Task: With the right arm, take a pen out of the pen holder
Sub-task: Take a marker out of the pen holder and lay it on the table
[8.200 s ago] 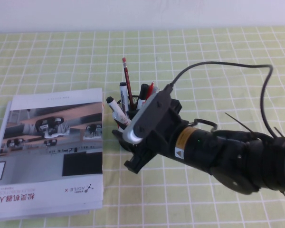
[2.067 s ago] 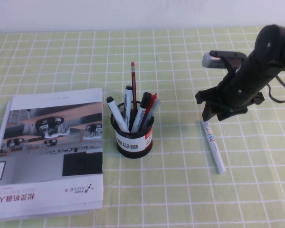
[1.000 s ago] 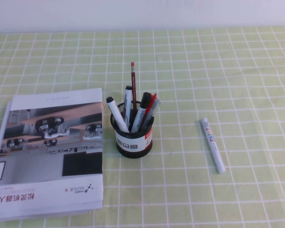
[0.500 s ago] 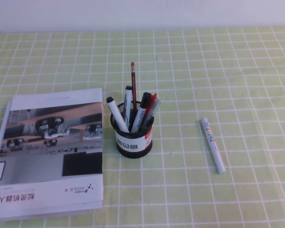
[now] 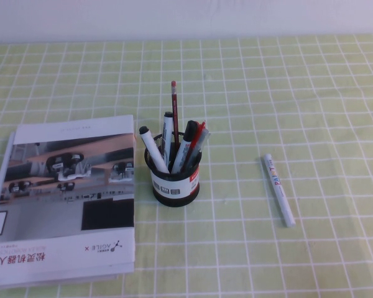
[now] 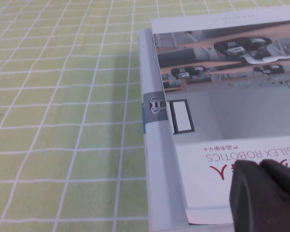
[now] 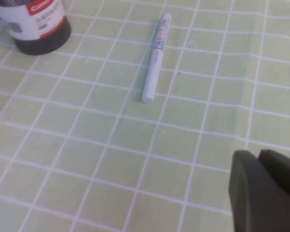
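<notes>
Change: right arm gone from the high view; white pen (image 5: 278, 189) now out of the holder
Pen: flat on table (image 5: 298, 93), right of pen holder (image 5: 173, 180), well apart, long axis near-to-far
Right gripper (image 7: 258, 155): jaws pressed together, empty, pen ahead; nearer arm
Left gripper (image 6: 260, 166): over booklet (image 6: 222, 96), jaws together

Only the finger ends of each arm show. The left gripper (image 6: 261, 170), over the 6 o'clock end of the booklet (image 6: 222, 104), is a pair of blunt, matte black fingers (image 6: 246, 198) with rounded tips, set flush so that only a thin seam parts them (the surface looks smooth and dull). The right gripper (image 7: 259, 157), above the checked tablecloth (image 7: 87, 145) at about 5 o'clock of the white paint pen (image 7: 154, 63), matches it: two charcoal fingers (image 7: 246, 193), soft-cornered, closed along a narrow seam.
</notes>
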